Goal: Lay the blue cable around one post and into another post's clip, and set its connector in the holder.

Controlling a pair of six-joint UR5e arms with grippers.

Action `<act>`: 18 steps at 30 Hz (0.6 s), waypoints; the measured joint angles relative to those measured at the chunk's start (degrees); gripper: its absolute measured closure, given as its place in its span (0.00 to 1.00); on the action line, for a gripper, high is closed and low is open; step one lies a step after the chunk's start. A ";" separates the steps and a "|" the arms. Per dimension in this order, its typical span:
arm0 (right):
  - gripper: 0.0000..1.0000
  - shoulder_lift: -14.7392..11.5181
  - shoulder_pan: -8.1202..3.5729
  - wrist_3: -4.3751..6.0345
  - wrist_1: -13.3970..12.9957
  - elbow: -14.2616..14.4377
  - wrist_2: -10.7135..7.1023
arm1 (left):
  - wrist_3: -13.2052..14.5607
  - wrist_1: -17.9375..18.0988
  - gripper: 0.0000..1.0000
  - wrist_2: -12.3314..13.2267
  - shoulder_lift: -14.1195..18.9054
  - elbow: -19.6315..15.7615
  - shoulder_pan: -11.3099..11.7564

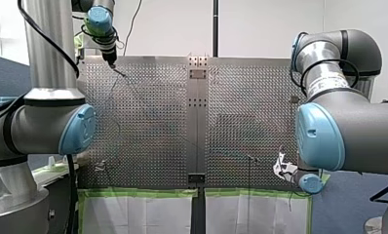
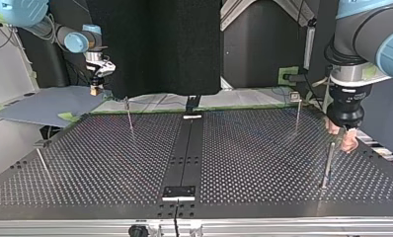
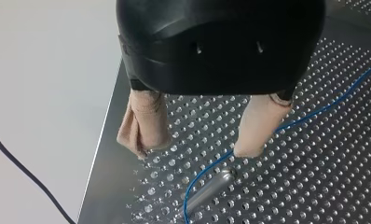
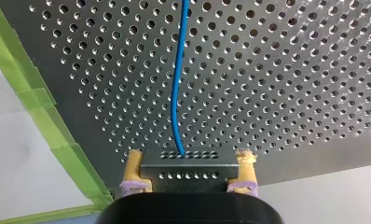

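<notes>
The blue cable (image 3: 286,125) lies on the perforated plate, passes under my left gripper (image 3: 197,148) and bends around a short metal post (image 3: 211,187) just ahead of it. That gripper's beige padded fingers (image 3: 144,126) stand open with nothing between them. In the top view my left gripper (image 2: 344,134) hangs beside a post (image 2: 327,165) at the right. My right gripper (image 4: 188,161) is shut on the metal connector (image 4: 188,171), yellow pads (image 4: 134,164) on both its sides, and the cable (image 4: 176,84) runs away from it over the plate. It hovers off the plate's corner (image 2: 94,88).
Thin posts stand at the top view's left (image 2: 129,114), far right (image 2: 297,112) and near left (image 2: 42,164). A black centre strip carries a small holder block (image 2: 179,192). Green tape (image 4: 44,112) lines the plate's edge next to my right gripper.
</notes>
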 joint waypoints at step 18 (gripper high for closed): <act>0.96 0.00 0.15 -0.08 -0.06 0.02 0.04 | -0.74 5.03 0.00 4.85 5.80 -6.66 -4.83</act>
